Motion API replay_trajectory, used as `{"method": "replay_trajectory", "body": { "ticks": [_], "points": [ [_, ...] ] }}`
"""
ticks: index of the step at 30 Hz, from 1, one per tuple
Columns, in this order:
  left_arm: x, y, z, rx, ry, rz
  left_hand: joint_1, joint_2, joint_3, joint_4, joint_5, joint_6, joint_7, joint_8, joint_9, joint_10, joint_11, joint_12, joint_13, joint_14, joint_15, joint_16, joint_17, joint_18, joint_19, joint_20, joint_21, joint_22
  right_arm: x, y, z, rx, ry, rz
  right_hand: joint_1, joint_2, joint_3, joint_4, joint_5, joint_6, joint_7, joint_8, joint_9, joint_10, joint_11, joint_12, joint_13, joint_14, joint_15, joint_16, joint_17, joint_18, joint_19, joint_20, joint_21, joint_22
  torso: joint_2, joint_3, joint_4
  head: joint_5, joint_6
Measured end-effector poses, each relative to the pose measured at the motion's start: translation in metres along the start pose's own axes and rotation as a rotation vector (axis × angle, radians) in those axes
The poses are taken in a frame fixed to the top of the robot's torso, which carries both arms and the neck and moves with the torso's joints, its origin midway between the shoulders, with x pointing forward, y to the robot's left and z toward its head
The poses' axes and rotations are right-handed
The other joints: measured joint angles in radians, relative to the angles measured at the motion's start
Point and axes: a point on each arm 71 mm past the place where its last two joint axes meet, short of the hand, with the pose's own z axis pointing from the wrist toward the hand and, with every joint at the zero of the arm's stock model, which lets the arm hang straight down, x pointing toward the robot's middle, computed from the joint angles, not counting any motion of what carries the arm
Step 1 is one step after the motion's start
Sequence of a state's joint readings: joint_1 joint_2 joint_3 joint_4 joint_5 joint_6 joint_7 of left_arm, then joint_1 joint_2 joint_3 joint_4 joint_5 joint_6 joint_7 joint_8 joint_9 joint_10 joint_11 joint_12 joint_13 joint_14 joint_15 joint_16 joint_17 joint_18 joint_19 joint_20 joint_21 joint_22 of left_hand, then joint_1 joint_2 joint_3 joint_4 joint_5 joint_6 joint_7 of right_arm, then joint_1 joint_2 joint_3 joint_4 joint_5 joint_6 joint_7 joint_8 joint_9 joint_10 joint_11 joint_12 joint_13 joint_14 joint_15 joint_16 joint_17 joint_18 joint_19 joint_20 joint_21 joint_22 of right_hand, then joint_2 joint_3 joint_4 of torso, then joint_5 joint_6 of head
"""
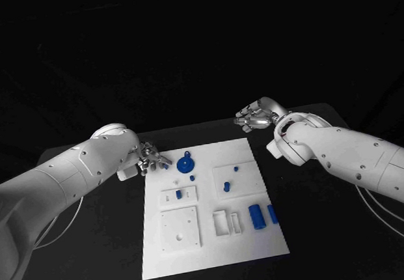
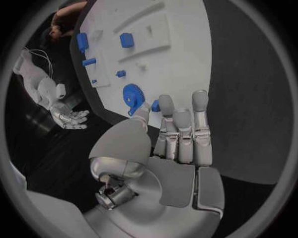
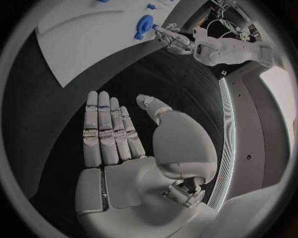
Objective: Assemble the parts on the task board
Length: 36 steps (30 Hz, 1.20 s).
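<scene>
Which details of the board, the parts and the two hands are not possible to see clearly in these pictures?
- Head view: the left hand partly hides a small blue part, so contact with that part cannot be told.
- Head view: the small parts on the task board are too small to tell their shape.
- Right wrist view: the board is cut off by the circle's rim beyond the right hand.

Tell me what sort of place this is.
Probably a robotics lab test bench: a black table against a dark backdrop, a white task board carrying small blue parts, and two white arms with the left hand and right hand open.
</scene>
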State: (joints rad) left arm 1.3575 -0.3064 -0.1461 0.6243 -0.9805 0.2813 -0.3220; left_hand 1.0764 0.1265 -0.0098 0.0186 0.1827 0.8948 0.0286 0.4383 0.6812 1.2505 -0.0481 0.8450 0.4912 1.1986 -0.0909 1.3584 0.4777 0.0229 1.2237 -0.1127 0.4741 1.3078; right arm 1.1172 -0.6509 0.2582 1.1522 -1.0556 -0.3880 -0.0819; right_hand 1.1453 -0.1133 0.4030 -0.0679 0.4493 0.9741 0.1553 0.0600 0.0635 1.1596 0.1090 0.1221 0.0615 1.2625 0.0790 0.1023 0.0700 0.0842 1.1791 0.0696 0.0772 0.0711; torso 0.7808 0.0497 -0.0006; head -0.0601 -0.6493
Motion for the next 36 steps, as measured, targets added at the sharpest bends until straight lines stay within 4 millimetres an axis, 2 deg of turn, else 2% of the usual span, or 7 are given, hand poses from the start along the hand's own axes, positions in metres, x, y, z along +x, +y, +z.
{"method": "replay_trajectory", "body": {
  "ticks": [5, 9, 14, 21, 28, 34, 36],
  "points": [
    [0.0001, 0.0000, 0.0000, 0.001, 0.003, 0.000, 0.020, 0.020, 0.015, -0.015, 0.004, 0.000, 0.000, 0.000, 0.000, 0.000, 0.000, 0.000, 0.000, 0.000, 0.000, 0.000, 0.000, 0.000, 0.000, 0.000, 0.000, 0.000, 0.0000, -0.0001, 0.0000, 0.000, 0.000, 0.000, 0.000, 0.000, 0.000, 0.000, 0.000, 0.000, 0.000, 0.000, 0.000, 0.000, 0.000, 0.000, 0.000, 0.000, 0.000, 0.000, 0.000, 0.000, 0.000, 0.000, 0.000, 0.000, 0.000, 0.0001, 0.0001, 0.000, 0.000],
    [-0.0003, 0.0000, -0.0002, 0.002, 0.004, -0.002, 0.046, 0.046, 0.036, -0.036, 0.017, 0.000, 0.000, -0.006, -0.003, 0.000, 0.000, 0.000, 0.000, 0.000, 0.000, 0.000, 0.000, 0.000, 0.000, 0.000, 0.000, 0.000, 0.0000, -0.0001, 0.0000, 0.001, 0.000, 0.000, 0.000, 0.000, 0.000, 0.000, 0.000, 0.000, 0.000, 0.000, 0.000, 0.000, 0.000, 0.000, 0.000, 0.000, 0.000, 0.000, 0.000, 0.000, 0.000, 0.000, 0.000, 0.000, 0.000, -0.0002, 0.0006, 0.002, -0.001],
    [-0.0007, 0.0000, -0.0004, 0.004, 0.007, -0.006, 0.077, 0.052, 0.058, -0.058, 0.074, -0.004, 0.004, -0.010, -0.004, 0.000, 0.000, 0.000, 0.000, 0.000, 0.000, 0.000, 0.000, 0.000, -0.002, 0.002, 0.000, 0.000, 0.0001, -0.0001, 0.0001, 0.001, 0.000, 0.000, 0.000, 0.000, 0.000, 0.000, 0.000, 0.000, 0.000, 0.000, 0.000, 0.000, 0.000, 0.000, 0.000, 0.000, 0.000, 0.000, 0.000, 0.000, 0.000, 0.000, 0.000, 0.000, 0.000, -0.0006, 0.0007, 0.003, 0.000],
    [-0.0004, 0.0002, -0.0003, 0.005, 0.010, -0.009, 0.092, 0.057, 0.067, -0.067, 0.076, -0.006, 0.006, -0.017, -0.003, 0.000, 0.000, 0.000, 0.000, 0.000, 0.000, 0.000, 0.000, 0.000, -0.004, 0.004, 0.000, 0.000, 0.0003, 0.0000, 0.0003, 0.001, 0.000, 0.000, 0.000, 0.000, 0.000, 0.000, 0.000, 0.000, 0.000, 0.000, 0.000, 0.000, 0.000, 0.000, 0.000, 0.000, 0.000, 0.000, 0.000, 0.000, 0.000, 0.000, 0.000, 0.000, 0.000, -0.0006, 0.0006, 0.005, 0.000],
    [-0.0003, 0.0006, -0.0003, 0.006, 0.011, -0.012, 0.096, 0.062, 0.081, -0.082, 0.083, -0.005, 0.005, -0.009, -0.001, 0.000, 0.000, 0.000, -0.002, 0.000, 0.000, 0.000, 0.000, 0.000, -0.004, 0.004, 0.000, 0.000, 0.0002, -0.0003, 0.0003, 0.002, 0.000, 0.000, 0.000, 0.000, 0.001, 0.001, 0.000, 0.000, 0.000, 0.000, 0.000, 0.000, 0.000, 0.000, 0.000, 0.000, 0.000, 0.000, 0.000, 0.000, 0.000, 0.000, 0.000, 0.000, 0.000, -0.0006, 0.0007, 0.007, -0.002],
    [-0.0004, 0.0017, -0.0005, 0.008, 0.010, -0.017, 0.104, 0.062, 0.104, -0.109, 0.104, -0.005, 0.005, -0.010, 0.000, 0.007, 0.000, -0.005, -0.005, 0.004, -0.004, 0.000, 0.000, 0.000, -0.004, 0.004, 0.000, 0.000, -0.0003, -0.0011, 0.0003, 0.003, 0.001, -0.001, 0.000, 0.000, 0.011, 0.003, 0.000, 0.011, -0.003, 0.000, 0.000, 0.000, 0.000, -0.007, -0.001, -0.005, 0.005, 0.000, -0.002, 0.000, -0.009, 0.002, 0.000, -0.001, 0.000, -0.0005, 0.0012, 0.008, -0.002],
    [-0.0002, 0.0018, -0.0006, 0.010, 0.010, -0.020, 0.105, 0.063, 0.108, -0.113, 0.121, -0.005, 0.006, -0.007, 0.000, 0.015, -0.002, -0.005, -0.005, 0.006, -0.006, 0.000, 0.000, 0.000, -0.004, 0.004, 0.004, 0.000, -0.0004, -0.0012, 0.0004, 0.004, 0.001, -0.001, 0.000, 0.000, 0.011, 0.003, 0.000, 0.011, -0.003, 0.000, 0.000, 0.000, 0.000, -0.007, -0.001, -0.005, 0.005, 0.000, -0.002, 0.000, -0.009, 0.002, 0.000, -0.001, 0.000, -0.0006, 0.0013, 0.009, -0.001]
  ]
}}
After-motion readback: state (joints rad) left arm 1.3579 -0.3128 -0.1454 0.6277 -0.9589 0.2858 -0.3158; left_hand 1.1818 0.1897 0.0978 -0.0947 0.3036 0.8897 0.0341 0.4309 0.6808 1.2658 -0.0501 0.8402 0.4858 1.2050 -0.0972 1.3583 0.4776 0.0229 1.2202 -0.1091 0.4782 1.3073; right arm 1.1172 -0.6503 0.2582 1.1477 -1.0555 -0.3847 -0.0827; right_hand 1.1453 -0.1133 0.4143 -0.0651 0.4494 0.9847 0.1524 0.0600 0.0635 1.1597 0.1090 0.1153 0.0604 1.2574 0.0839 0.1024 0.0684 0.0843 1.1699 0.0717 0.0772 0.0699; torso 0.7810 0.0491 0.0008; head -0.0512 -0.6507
